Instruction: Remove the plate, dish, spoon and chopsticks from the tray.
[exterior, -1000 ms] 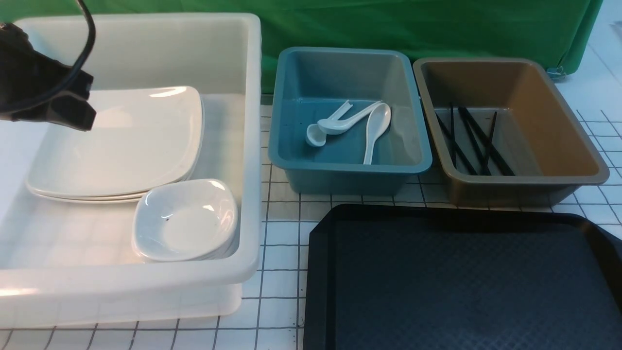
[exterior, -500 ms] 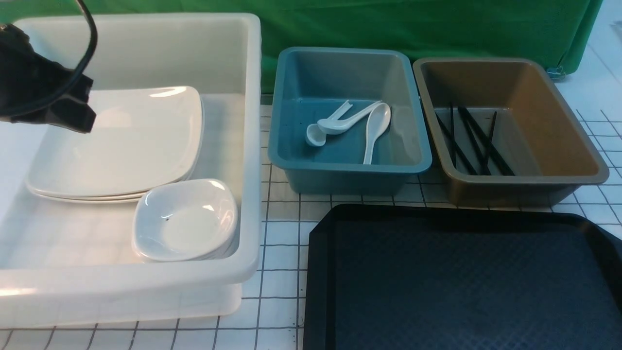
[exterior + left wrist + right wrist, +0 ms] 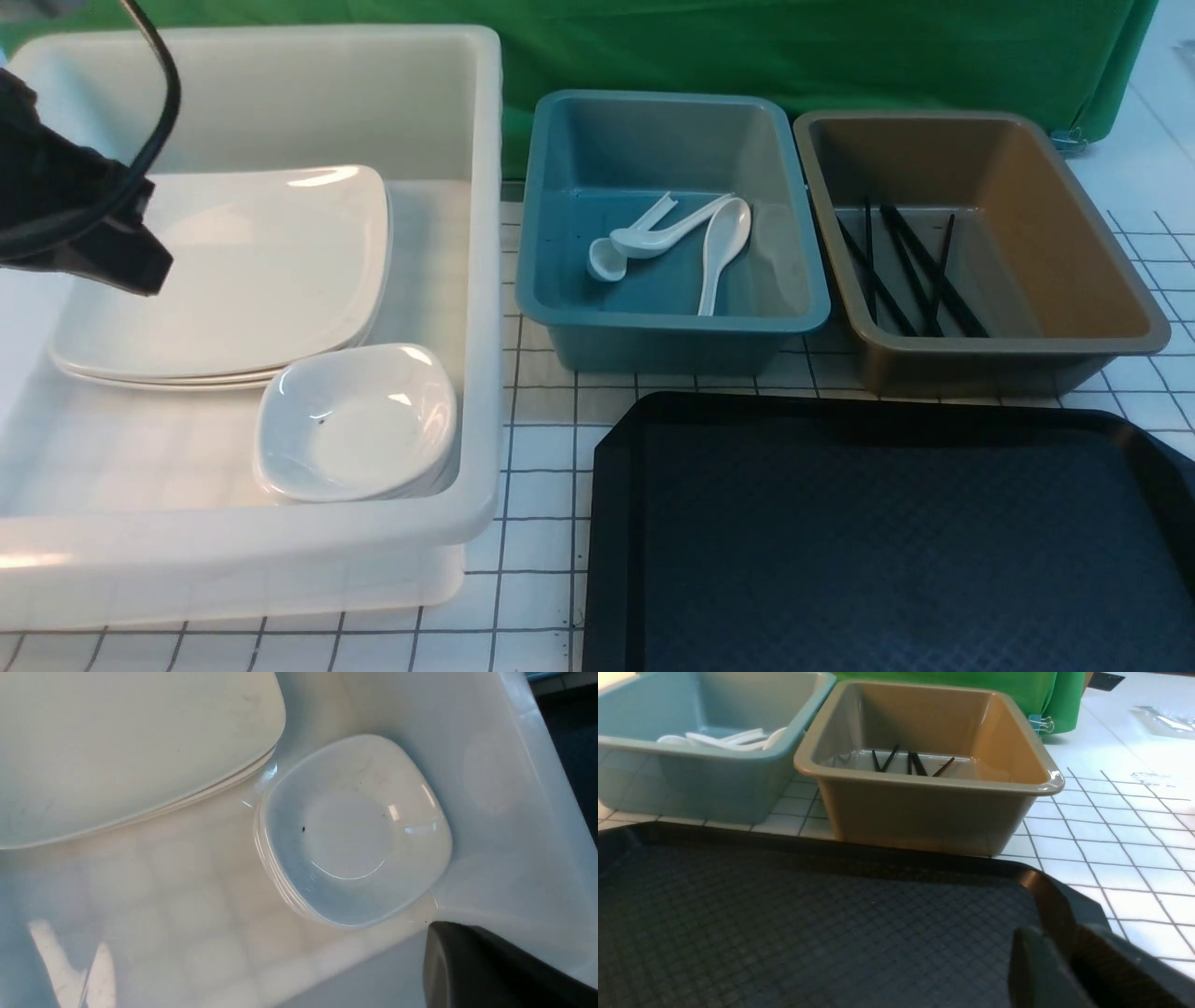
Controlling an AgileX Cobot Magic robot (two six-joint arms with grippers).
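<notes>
The black tray [image 3: 887, 541] lies bare at the front right. A stack of white plates [image 3: 233, 271] and a stack of small dishes [image 3: 359, 425] sit in the white bin [image 3: 481, 280]. White spoons [image 3: 724, 243] lie in the teal bin, and black chopsticks [image 3: 910, 271] in the brown bin. My left gripper [image 3: 135, 266] hovers over the plates' left side, shut and empty; in the left wrist view it [image 3: 437, 935] is beside the dishes [image 3: 355, 830]. My right gripper [image 3: 1057, 935] is out of the front view. Its fingers stand apart, well above the table.
The teal bin [image 3: 672, 322] and brown bin [image 3: 1008, 345] stand side by side just behind the tray. The white bin fills the left side. A green cloth hangs at the back. The table is white with a dark grid.
The left gripper has drifted a little closer to me over the plates. Nothing else in the front view has moved.
</notes>
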